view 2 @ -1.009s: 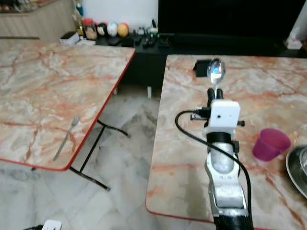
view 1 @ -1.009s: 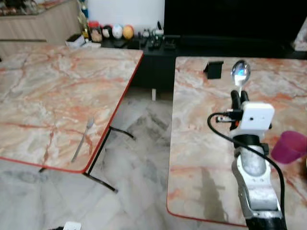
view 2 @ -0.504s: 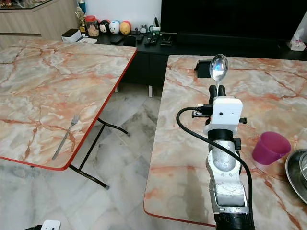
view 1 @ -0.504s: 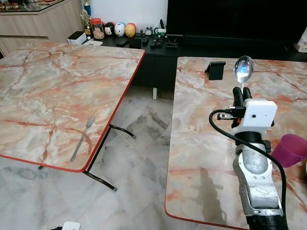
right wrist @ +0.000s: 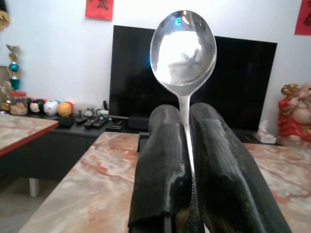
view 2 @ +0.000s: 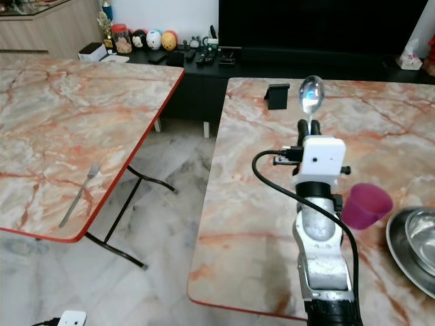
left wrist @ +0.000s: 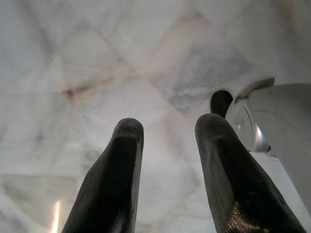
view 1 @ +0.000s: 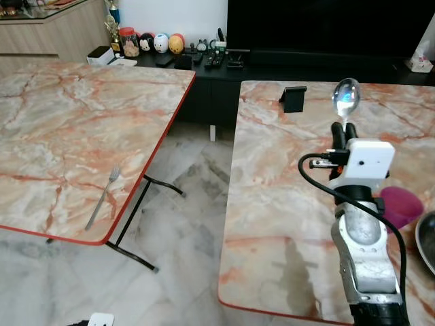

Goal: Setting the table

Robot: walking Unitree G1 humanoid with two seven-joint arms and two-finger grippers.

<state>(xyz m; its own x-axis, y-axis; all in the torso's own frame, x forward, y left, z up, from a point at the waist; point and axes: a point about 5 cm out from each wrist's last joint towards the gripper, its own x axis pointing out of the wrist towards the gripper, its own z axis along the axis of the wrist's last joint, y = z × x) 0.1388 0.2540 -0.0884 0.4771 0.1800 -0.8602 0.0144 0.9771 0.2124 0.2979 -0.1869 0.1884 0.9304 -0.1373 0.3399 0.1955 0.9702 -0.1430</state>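
Two marble surfaces fill the frame: a fork [view 1: 102,198] lies lower left, while the right gripper [view 1: 342,129], jaws clamped on an upright spoon [view 1: 345,98], stands centre right over the right-hand surface [view 1: 272,176]. A black stand [view 1: 293,99], purple cup [view 1: 399,206] and metal bowl [view 2: 412,249] surround it. Since a second ago the camera has swung right, bringing the bowl into view; the left gripper [left wrist: 167,145] hangs over floor, jaws apart.

My right gripper [right wrist: 187,145]: matt black fingers, slightly rubbery sheen, pinched on a polished metal spoon [right wrist: 183,48], bowl mirror-bright. Arm [view 2: 319,251] brushed silver metal; wrist camera housing [view 2: 323,157] smooth white plastic. Both tables [view 1: 272,204] glossy marble-look, cream with orange veins; the left table [view 1: 61,136] edged in red. Fork [view 1: 102,197] dull grey metal. Cup [view 2: 366,205] translucent purple plastic. Bowl [view 2: 414,248] shiny steel. Floor [view 1: 183,238] polished grey-white marble tile. Left gripper [left wrist: 167,174] fingers matt black.
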